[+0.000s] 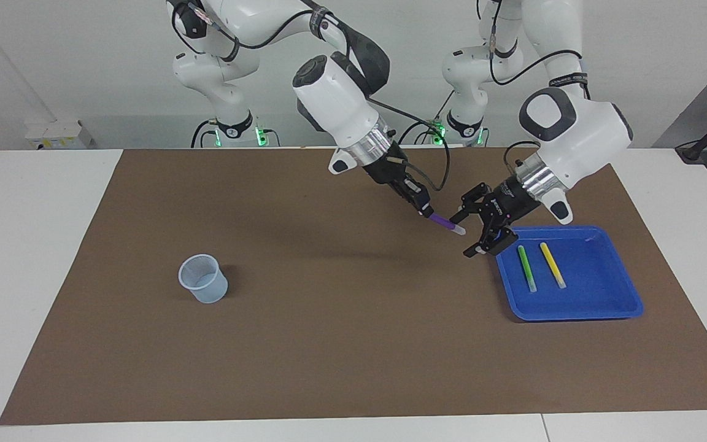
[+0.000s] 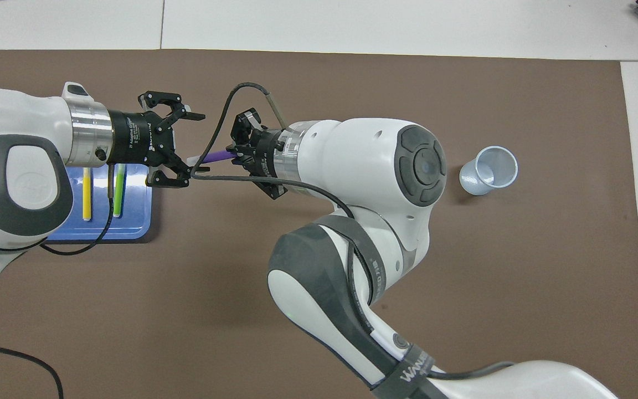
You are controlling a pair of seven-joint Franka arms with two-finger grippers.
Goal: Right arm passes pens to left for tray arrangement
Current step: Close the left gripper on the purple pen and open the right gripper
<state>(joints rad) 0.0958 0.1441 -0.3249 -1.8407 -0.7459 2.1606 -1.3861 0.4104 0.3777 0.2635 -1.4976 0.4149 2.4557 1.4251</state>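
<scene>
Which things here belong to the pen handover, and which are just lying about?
In the job:
- purple pen, held by the right gripper
- left gripper, fingers open around the pen's tip
- green pen and yellow pen, lying in the blue tray

Lying about:
- translucent plastic cup, toward the right arm's end

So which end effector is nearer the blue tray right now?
Left. The left end effector hangs open just off the blue tray at the purple pen's tip; the right end effector, holding it, is over the mat.
</scene>
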